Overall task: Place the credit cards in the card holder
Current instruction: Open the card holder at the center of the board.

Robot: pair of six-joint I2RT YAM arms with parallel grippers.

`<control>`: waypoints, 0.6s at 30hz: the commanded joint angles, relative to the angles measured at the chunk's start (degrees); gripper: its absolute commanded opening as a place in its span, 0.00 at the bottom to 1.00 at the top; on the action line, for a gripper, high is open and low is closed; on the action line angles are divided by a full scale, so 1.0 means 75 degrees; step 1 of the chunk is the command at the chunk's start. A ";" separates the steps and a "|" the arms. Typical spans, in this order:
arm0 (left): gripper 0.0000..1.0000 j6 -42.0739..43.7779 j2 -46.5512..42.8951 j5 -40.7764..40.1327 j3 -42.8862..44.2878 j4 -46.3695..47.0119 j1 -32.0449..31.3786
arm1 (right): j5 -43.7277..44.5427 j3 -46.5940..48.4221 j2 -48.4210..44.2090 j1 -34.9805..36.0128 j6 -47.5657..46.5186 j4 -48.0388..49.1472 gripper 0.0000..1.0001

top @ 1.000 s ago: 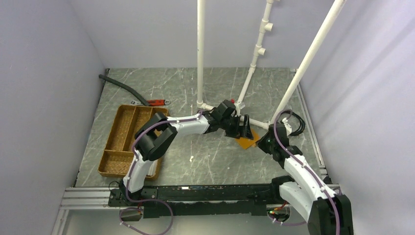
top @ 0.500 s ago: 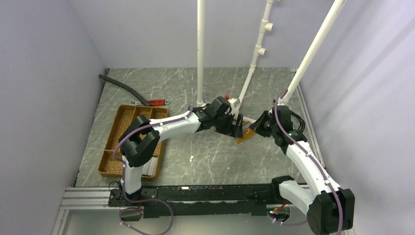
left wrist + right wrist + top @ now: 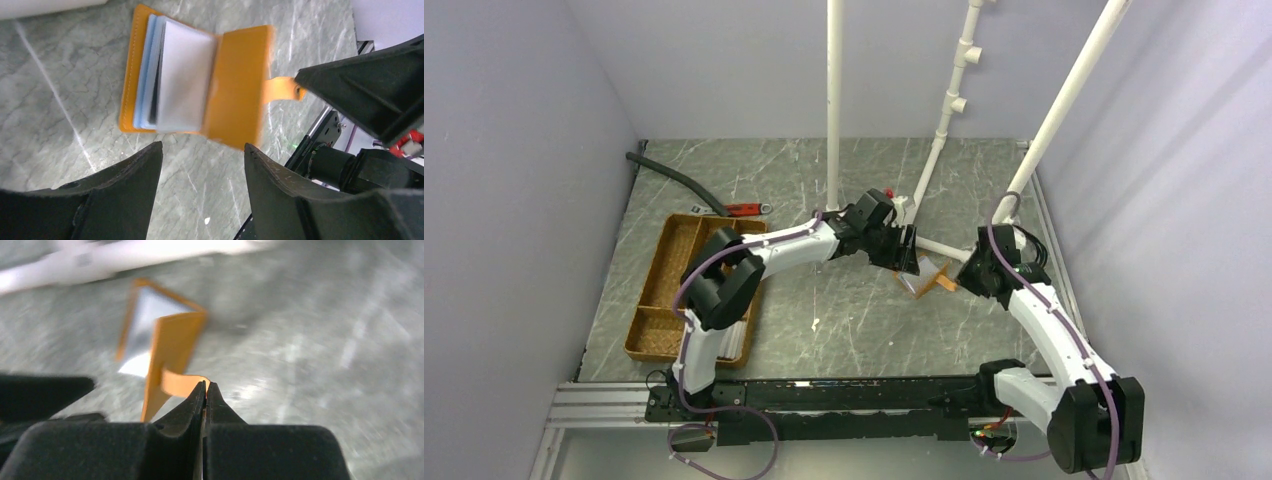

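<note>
Back left, a black hose (image 3: pixel 674 178) snakes across the grey marbled table (image 3: pixel 844 330), with a red-handled tool (image 3: pixel 742 209) just beside its near end. Closer in, a brown woven divided tray (image 3: pixel 664 275) sits left. White pipes (image 3: pixel 834 100) rise mid-table.

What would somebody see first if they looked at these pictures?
The bright orange card holder lies open on the grey table, right of the middle, with pale cards tucked inside. The right tool pinches its little strap, holding the cover up, while the left tool hangs open above it. A brown woven tray sits far left.
</note>
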 commanded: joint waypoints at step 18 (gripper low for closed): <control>0.50 -0.0228 0.1014 0.0590 0.0372 0.0150 -0.0020 | 0.3102 0.0759 0.0297 0.2338 0.0129 -0.0710 0.55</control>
